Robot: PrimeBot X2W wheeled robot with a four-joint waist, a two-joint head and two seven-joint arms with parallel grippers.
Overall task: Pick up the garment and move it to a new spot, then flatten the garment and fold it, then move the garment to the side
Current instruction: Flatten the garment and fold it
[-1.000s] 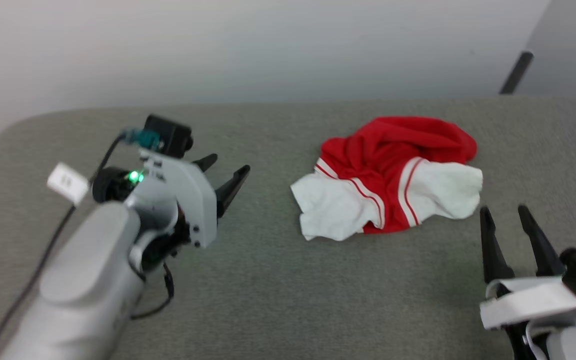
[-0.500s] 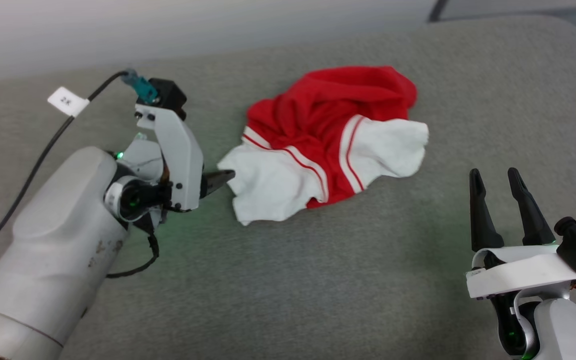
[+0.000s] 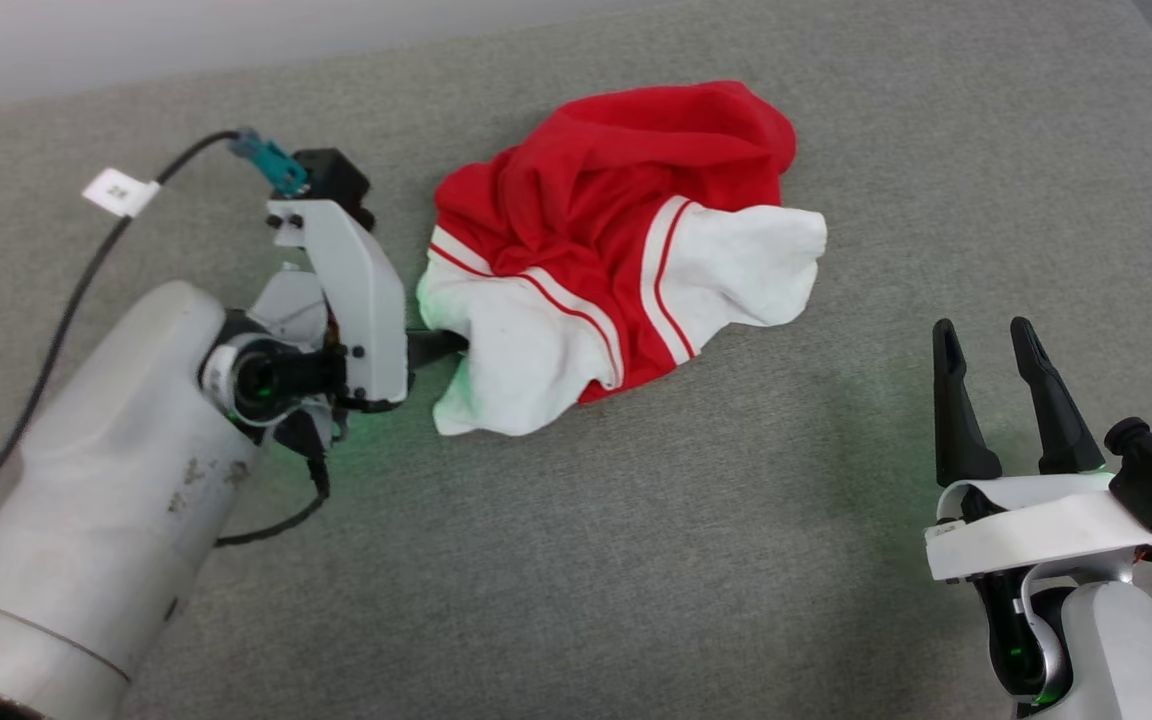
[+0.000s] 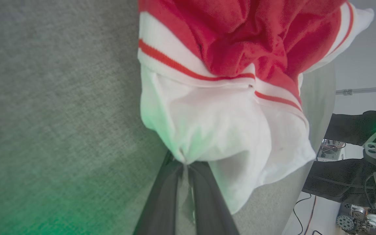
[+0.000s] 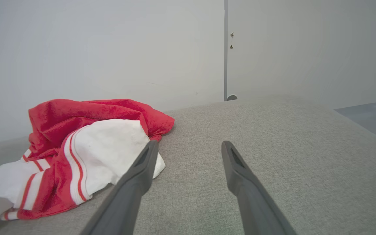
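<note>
A crumpled red basketball jersey (image 3: 616, 200) with white side panels and red-and-white striped trim lies heaped on the grey fabric-covered bench (image 3: 636, 560), one white edge pinched between the robot's left fingers (image 4: 162, 202), while the right fingers (image 3: 956, 410) stand spread, well apart from it.

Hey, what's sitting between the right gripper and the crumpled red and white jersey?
Nothing: the head view shows bare grey woven surface between the open right gripper and the crumpled red-and-white jersey.
</note>
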